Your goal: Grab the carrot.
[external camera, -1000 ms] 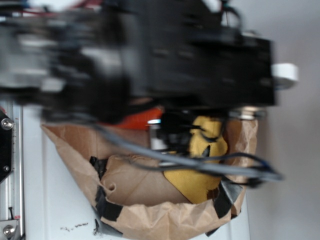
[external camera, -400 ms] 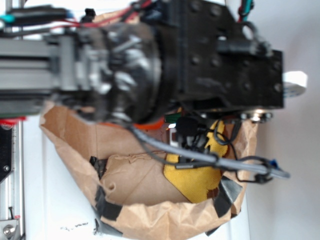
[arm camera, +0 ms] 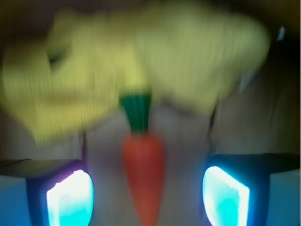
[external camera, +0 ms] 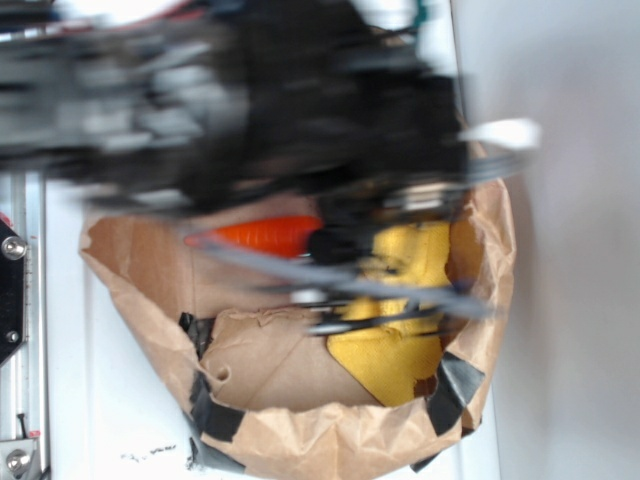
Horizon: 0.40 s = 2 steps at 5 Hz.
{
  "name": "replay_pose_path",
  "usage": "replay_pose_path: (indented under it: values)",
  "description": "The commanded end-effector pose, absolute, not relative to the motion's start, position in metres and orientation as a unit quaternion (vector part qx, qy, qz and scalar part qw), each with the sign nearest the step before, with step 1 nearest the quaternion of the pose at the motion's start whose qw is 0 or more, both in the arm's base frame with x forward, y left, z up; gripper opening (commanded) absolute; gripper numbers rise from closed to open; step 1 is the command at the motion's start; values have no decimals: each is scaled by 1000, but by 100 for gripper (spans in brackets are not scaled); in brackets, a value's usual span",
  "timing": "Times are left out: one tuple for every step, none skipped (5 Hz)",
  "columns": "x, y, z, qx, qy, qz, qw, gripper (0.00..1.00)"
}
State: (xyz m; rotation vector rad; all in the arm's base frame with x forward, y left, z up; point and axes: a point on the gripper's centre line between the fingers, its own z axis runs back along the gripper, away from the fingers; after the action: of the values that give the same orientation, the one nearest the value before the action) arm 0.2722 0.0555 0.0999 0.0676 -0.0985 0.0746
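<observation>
The orange carrot [arm camera: 143, 175] lies lengthwise between my two glowing fingertips, green stem cap pointing away toward the yellow cloth [arm camera: 141, 70]. My gripper [arm camera: 147, 193] is open, with a clear gap on each side of the carrot. In the exterior view the carrot [external camera: 265, 235] lies on brown paper with its point to the left. Its stem end is hidden under the blurred black arm and gripper [external camera: 335, 240]. The wrist view is motion-blurred.
A crumpled brown paper bag [external camera: 270, 370], patched with black tape, stands open in the work area. The yellow cloth [external camera: 395, 340] lies at its right side. Grey cables [external camera: 400, 295] cross above the cloth. A metal rail [external camera: 15, 300] runs along the left edge.
The arm has shifted and now blurs across the top of the exterior view. The carrot, mostly hidden under the arm before, now shows along most of its length.
</observation>
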Motion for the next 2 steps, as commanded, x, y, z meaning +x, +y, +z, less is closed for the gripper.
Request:
replay_pose_path:
  values:
    - [260, 70, 102, 42, -93, 27, 994, 100]
    - [271, 67, 97, 49, -82, 41, 995, 100]
